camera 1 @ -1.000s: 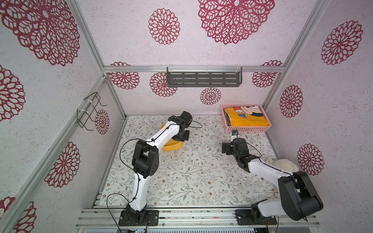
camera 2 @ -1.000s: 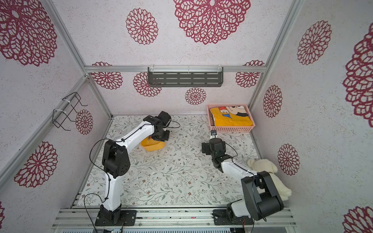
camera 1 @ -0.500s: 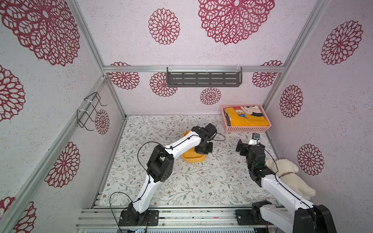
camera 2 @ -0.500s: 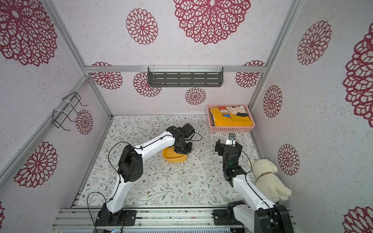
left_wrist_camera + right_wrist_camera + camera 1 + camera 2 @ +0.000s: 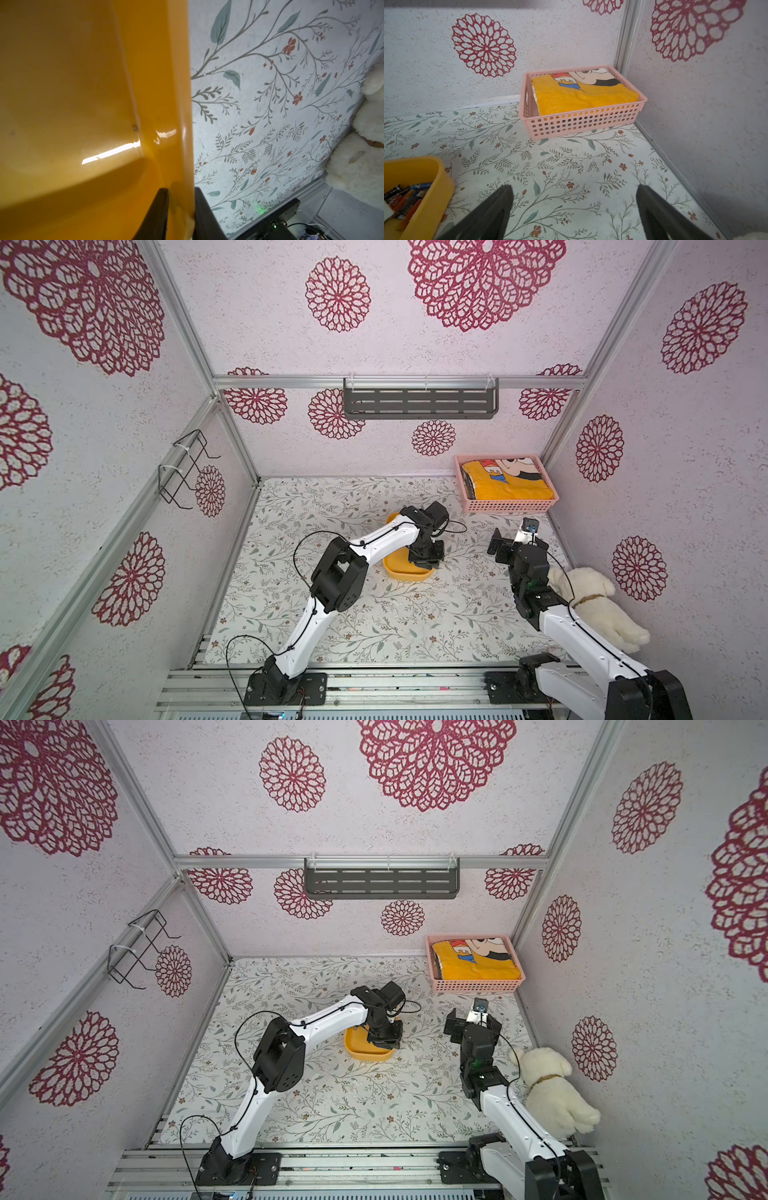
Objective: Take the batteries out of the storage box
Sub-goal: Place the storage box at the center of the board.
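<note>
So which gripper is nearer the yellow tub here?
Left. The left gripper straddles the wall of the tub, a finger on each side. The right gripper hangs open over the table beside the tub, apart from it, facing the pink basket.

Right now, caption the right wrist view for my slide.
Open right gripper above the floral table, facing the pink basket of yellow cloth; batteries lie in the yellow storage box alongside.
</note>
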Controlling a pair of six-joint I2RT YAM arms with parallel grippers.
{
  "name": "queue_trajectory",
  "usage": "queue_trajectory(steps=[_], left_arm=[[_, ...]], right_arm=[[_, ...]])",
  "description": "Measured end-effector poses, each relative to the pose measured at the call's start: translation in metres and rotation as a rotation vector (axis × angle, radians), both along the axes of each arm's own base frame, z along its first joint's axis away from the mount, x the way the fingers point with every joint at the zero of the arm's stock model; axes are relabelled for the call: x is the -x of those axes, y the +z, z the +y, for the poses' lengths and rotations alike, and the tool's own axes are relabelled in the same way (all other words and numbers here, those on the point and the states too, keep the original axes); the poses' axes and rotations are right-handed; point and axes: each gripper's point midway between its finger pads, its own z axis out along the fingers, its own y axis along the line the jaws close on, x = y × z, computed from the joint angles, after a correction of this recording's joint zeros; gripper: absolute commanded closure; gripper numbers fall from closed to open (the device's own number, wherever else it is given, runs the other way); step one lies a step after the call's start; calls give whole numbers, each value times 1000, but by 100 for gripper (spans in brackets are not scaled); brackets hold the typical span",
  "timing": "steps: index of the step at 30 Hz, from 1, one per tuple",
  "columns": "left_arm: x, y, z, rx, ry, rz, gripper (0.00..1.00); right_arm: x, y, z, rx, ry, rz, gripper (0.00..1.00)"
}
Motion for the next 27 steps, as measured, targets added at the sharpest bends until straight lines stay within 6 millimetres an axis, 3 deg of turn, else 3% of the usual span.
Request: queue_trajectory(steps=[5,8,11,15,18,21,24,27], left_arm=[[-8,5,0,15,19,-18,78],[-19,20,1,40,35,-60,76],[-35,53,4,94,56,-136,74],[-60,119,18,198,93,-295,71],[-75,160,54,251,151,-425,66],[-86,178,113,257,238,-559,57],[-91,169,168,217,309,-670,53],[-82,144,194,163,314,-726,49]], right_arm=[[-4,-10,6,-4,34,31,1],[-9,-21,15,-17,76,71,1],[-18,-27,27,-38,134,103,3],[-35,-34,59,-97,279,162,15],[-52,-40,93,-143,379,231,15],[-59,-51,143,-169,484,302,15],[-56,-71,183,-196,545,382,17],[-56,-98,197,-215,537,470,21]])
